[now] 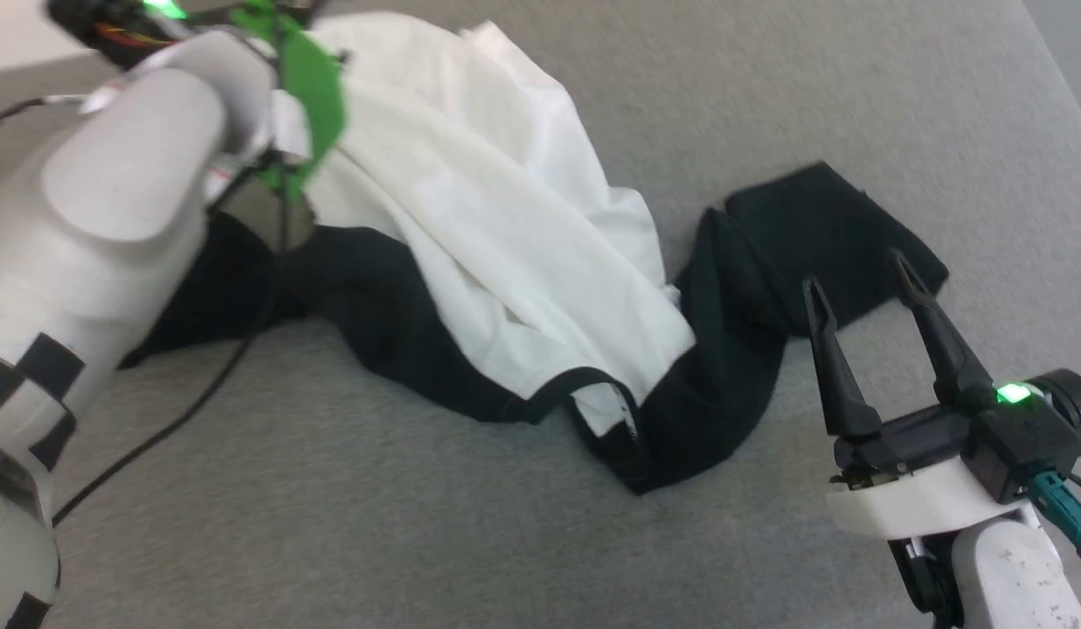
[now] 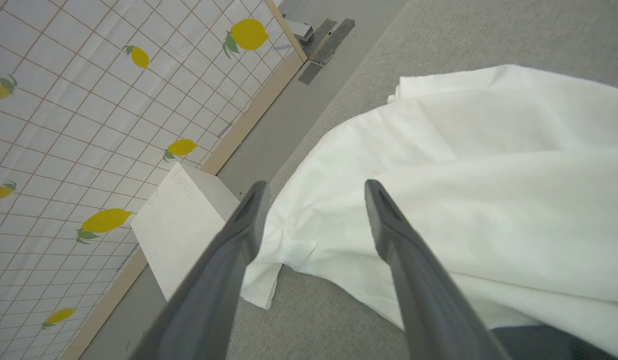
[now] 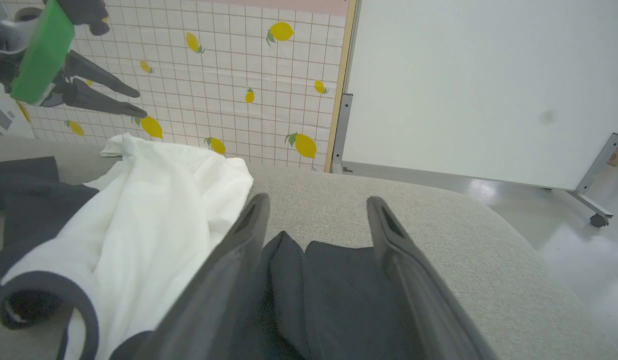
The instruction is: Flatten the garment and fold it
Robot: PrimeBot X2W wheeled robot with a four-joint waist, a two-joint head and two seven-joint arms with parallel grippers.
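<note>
2 claws spread wide, gripping nothing: left claw point(image 2: 316, 186) above the crumpled shirt point(image 1: 505, 218), right claw point(image 1: 853, 271) at its black sleeve point(image 1: 820, 227).

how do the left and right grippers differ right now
The left gripper hangs above the garment's white body; the right gripper hovers by its black sleeve. The left gripper is blurred in the head view, the right gripper sharp. Both are open and empty.

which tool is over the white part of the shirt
The left tool, open above the T-shirt's white cotton body; the right tool points at its flat black sleeve.
</note>
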